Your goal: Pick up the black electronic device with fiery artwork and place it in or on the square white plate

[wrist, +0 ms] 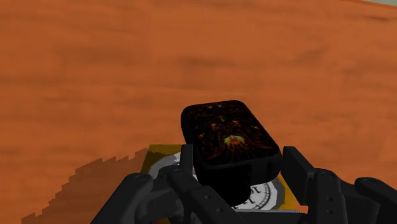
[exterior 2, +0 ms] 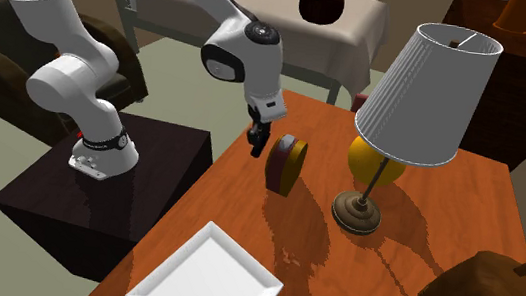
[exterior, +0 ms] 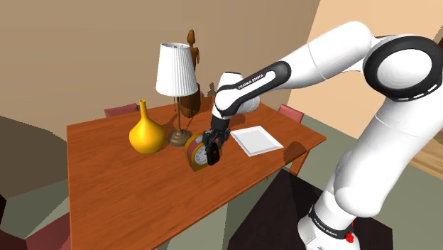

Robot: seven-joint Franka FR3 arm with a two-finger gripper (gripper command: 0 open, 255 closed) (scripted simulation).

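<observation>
Wooden table (exterior: 128, 188), mid-surface: the black electronic device w/ fiery artwork (wrist: 230, 137) is seen clasped between the fingers of the all-black gripper (exterior: 211, 150), which is closed on its sides. It is held just in front of a yellow-and-red clock (exterior: 195, 155). The square white plate (exterior: 257, 140) is set well apart, at the table edge nearest the stand (exterior 2: 150, 155). A yellow vase (exterior: 147, 133) and a white-shaded lamp (exterior: 177, 71) are placed beside the clock.

The wooden table (exterior: 128, 192) bears a lamp (exterior: 176, 71), yellow vase (exterior: 147, 133), clock (exterior: 195, 158) and square white plate (exterior: 256, 140).
</observation>
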